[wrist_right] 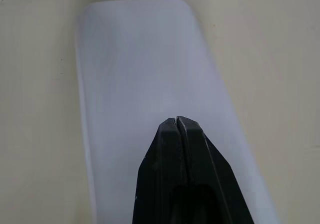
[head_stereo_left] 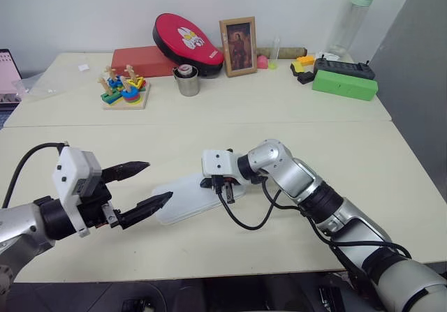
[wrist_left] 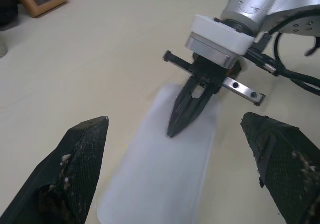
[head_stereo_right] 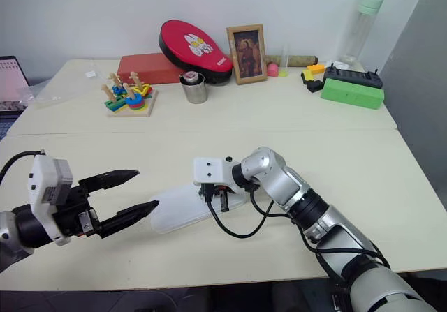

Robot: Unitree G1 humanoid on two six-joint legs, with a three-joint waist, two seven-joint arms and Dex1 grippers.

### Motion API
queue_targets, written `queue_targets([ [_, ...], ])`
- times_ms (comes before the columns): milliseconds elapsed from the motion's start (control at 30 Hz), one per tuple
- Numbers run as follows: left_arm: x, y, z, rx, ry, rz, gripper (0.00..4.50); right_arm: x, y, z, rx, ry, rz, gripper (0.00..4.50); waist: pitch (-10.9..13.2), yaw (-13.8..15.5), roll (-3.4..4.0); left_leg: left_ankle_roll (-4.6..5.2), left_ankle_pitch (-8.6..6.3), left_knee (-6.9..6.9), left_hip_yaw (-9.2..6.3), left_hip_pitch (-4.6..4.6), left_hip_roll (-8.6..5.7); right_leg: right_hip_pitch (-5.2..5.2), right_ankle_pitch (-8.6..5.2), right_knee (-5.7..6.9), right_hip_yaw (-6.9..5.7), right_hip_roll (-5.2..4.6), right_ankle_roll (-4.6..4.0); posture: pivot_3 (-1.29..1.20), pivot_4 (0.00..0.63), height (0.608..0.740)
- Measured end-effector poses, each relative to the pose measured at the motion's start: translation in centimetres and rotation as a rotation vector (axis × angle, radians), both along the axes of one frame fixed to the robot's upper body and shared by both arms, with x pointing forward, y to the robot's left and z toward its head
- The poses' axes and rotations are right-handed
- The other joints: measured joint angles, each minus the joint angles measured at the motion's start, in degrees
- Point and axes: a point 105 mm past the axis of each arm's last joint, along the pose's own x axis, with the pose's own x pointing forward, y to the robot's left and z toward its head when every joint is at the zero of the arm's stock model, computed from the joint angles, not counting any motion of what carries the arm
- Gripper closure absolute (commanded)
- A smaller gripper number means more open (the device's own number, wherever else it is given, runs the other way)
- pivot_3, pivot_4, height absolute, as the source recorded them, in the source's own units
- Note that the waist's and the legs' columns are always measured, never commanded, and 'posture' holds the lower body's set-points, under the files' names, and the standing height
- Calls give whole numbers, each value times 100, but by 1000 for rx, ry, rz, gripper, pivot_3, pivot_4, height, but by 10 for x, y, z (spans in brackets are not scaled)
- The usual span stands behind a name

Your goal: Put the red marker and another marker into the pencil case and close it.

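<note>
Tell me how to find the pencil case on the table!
Look at the near half of the big cream table, between the two robot arms. The pencil case is the flat white box with rounded corners, lid down, lying under the shut right claw. Everything else sits far back by the wall.

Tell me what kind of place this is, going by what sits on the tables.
Probably a lab or office test area set up like a desk: cream tables against a plain wall, holding a wooden stacking toy, a framed picture, a metal cup and a white pencil case.
</note>
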Motion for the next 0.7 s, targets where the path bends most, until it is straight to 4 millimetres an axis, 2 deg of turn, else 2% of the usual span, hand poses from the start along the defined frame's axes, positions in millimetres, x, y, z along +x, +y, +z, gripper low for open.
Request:
queue_targets([
  [67,13,6,-1,-22,-18,66,0,6,-7,6,92,40,-58,4042,2,47,2,0,0,2,-2,-2,-2,0,2,0,-2,-1,3,0,150,740],
  [133,29,21,-4,-43,-31,177,0,19,-21,23,224,69,-151,3549,4,71,0,0,0,4,-4,-10,-1,-6,5,0,-3,1,6,0,150,740],
  [200,43,31,-3,-47,-47,247,0,33,-40,39,303,66,-227,3093,3,97,-2,0,0,4,-4,-10,-1,-5,5,-2,-4,1,6,0,150,740],
  [300,59,42,0,-48,-78,314,0,48,-72,51,359,81,-343,2348,3,136,-2,1,0,0,-3,-14,-1,-6,10,-10,-4,0,-2,0,150,740],
  [367,66,51,-3,-29,-84,351,0,52,-89,54,391,105,-399,1857,4,140,0,1,0,-2,-2,-14,-1,-6,12,-12,-3,0,-11,0,150,740],
  [500,78,83,-14,-8,-66,463,0,55,-132,52,425,119,-516,905,4,128,1,1,0,-7,0,-16,-1,-7,11,-21,-3,1,-15,0,150,740],
  [600,81,97,-20,10,-56,497,0,58,-152,47,420,107,-590,88,5,121,1,1,0,-7,0,-19,0,-9,10,-21,-4,1,-14,0,150,740],
  [700,83,107,-20,28,-55,503,0,58,-164,42,405,105,-629,28,5,122,2,1,0,-6,1,-20,-1,-9,9,-21,-3,0,-11,0,150,740],
])
